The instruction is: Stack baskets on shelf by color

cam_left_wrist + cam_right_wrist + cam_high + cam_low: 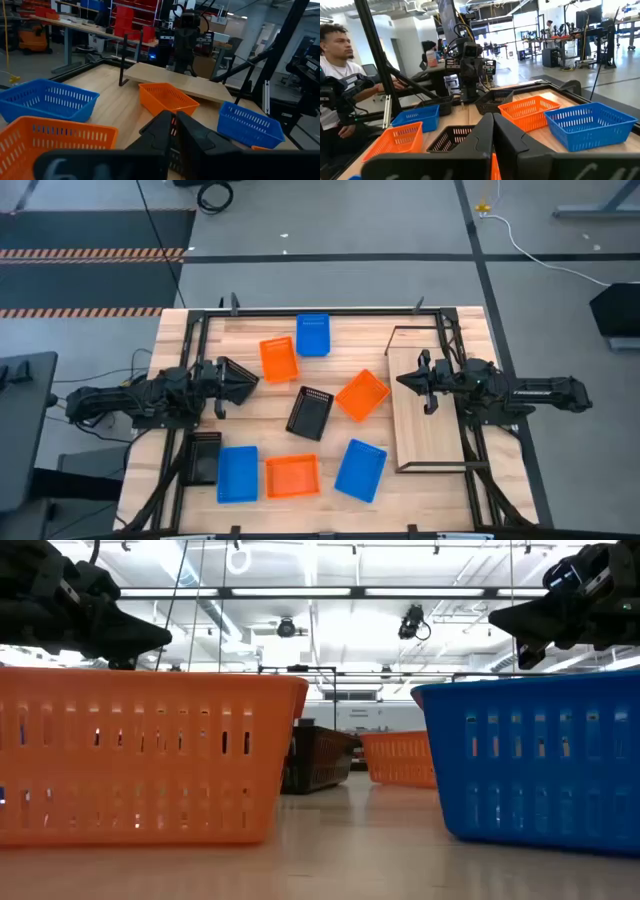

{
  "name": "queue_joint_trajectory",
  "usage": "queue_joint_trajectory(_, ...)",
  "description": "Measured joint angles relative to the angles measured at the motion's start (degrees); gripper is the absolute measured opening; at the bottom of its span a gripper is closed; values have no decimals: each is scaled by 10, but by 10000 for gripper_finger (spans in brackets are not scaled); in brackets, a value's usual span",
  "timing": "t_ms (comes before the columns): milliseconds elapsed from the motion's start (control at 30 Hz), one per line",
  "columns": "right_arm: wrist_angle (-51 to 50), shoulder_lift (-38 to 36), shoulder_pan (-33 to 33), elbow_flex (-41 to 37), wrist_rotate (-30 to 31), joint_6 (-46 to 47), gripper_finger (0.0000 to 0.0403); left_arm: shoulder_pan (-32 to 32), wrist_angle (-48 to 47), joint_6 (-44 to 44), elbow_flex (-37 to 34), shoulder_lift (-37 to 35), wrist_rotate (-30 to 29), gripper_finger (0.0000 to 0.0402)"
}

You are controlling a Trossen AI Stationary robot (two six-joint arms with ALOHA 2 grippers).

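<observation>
Since the shelf (425, 395) on the right side of the table carries no basket on its board, none of the stacking looks done, and every basket lies loose on the tabletop (180, 345) to its left.

Nine baskets show in the high view. At the far side an orange basket (279, 359) sits just beside a blue basket (313, 335). In the middle a black basket (310, 412) lies touching or nearly touching a tilted orange basket (362, 395), the one nearest the shelf. Along the near edge run a second black basket (205, 457), a blue basket (238, 474), an orange basket (292, 476) and another blue basket (361, 470), and a third black basket is at the left gripper. No two are nested, so sorting into three colour piles is, by my judgement, all still to do.

The right gripper (428, 380) hangs over the shelf, fingers closed together with nothing between them. The left gripper (250, 380) hovers at the left, just beside the far orange basket, its fingers also pressed together and empty, as the left wrist view shows.

A person (337, 75) sits beyond the table.
</observation>
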Motion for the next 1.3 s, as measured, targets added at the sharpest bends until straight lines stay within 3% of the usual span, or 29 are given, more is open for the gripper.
queue_joint_trajectory(1300, 0, 0, 0, 0, 0, 0, 18, 0, 0, 0, 0, 0, 0, 30)
